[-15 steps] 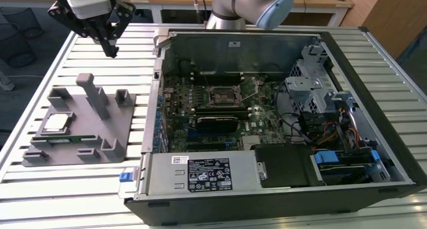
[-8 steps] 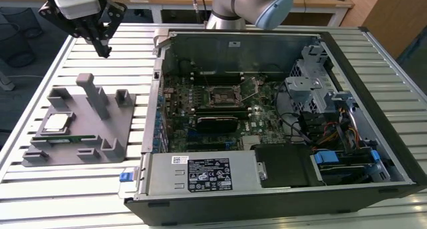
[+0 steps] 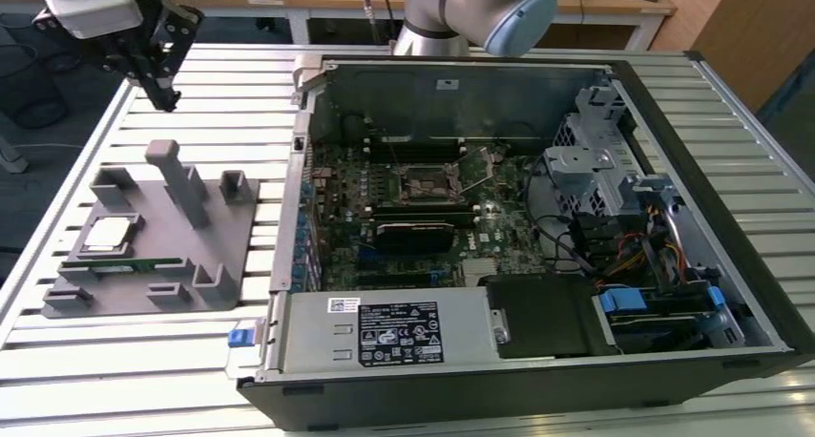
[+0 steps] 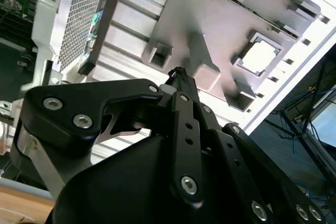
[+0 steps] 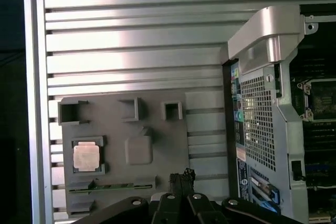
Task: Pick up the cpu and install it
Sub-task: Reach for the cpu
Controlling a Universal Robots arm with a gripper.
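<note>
1. Claw position. The claw (image 3: 168, 101) hangs above the slatted metal counter (image 3: 217, 93) at the exterior view's left, high above the far part of the grey fixture plate (image 3: 159, 241). It touches nothing.

2. Claw state. In both wrist views the black fingers run together to a narrow tip (image 4: 179, 73) (image 5: 182, 174). The jaws are closed on themselves, with nothing held between them.

3. Location of the cpu. The cpu (image 3: 106, 235) lies flat in a square recess of the fixture plate, silver top upward, on the side of the plate away from the computer case (image 3: 446, 89). It is well apart from the claw. In the first wrist view the cpu (image 5: 86, 156) sits framed by low grey walls. In the second wrist view it (image 4: 260, 56) shows as a bright square past the fingertip.

4. Neighbouring parts on the fixture. A long green memory stick (image 3: 121, 263) rests in a slot just beside the cpu recess. An upright grey post (image 3: 172, 175) rises near the middle of the plate.

5. Computer case. The case lies open on the counter, beside the fixture at the exterior view's right. The motherboard faces up, and its black square socket frame (image 3: 427, 179) is near the centre of the board.
</note>
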